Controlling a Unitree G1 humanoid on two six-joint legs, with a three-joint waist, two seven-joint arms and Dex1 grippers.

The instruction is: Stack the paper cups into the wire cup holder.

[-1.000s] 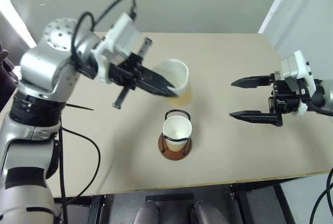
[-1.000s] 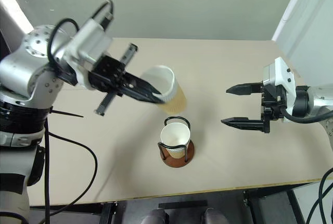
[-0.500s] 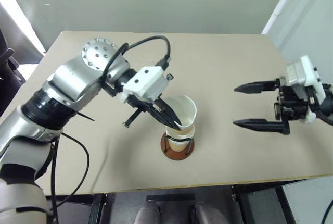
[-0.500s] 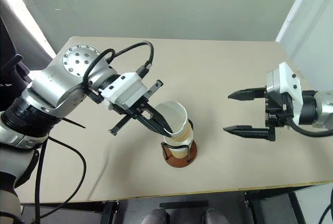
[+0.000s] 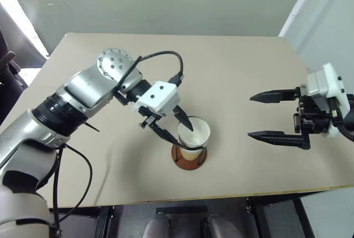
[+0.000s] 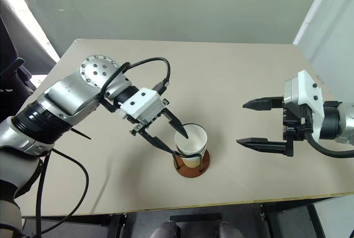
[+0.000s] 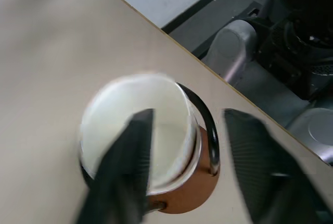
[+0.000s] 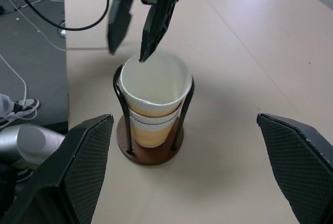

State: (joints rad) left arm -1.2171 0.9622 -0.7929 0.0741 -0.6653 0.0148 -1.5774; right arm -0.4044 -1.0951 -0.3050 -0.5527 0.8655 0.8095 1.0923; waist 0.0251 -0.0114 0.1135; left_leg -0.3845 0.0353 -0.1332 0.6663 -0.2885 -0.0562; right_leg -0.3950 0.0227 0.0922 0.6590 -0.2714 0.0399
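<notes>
Left eye view: my left claw (image 5: 172, 124), jaws apart, straddles the nested paper cups' (image 5: 193, 133) rim in the wire cup holder (image 5: 188, 158), table (image 5: 243, 72) centre.
Right eye view: my right claw (image 6: 260, 123) spread empty at 3 o'clock.
Right wrist view: two cups seated.

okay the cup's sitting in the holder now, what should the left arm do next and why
Probably lift the left gripper straight up and clear. Its black fingers stand apart astride the rim of the tan paper cup, which already nests in another inside the black wire cup holder with the brown disc base. A sideways pull might tip it.
</notes>
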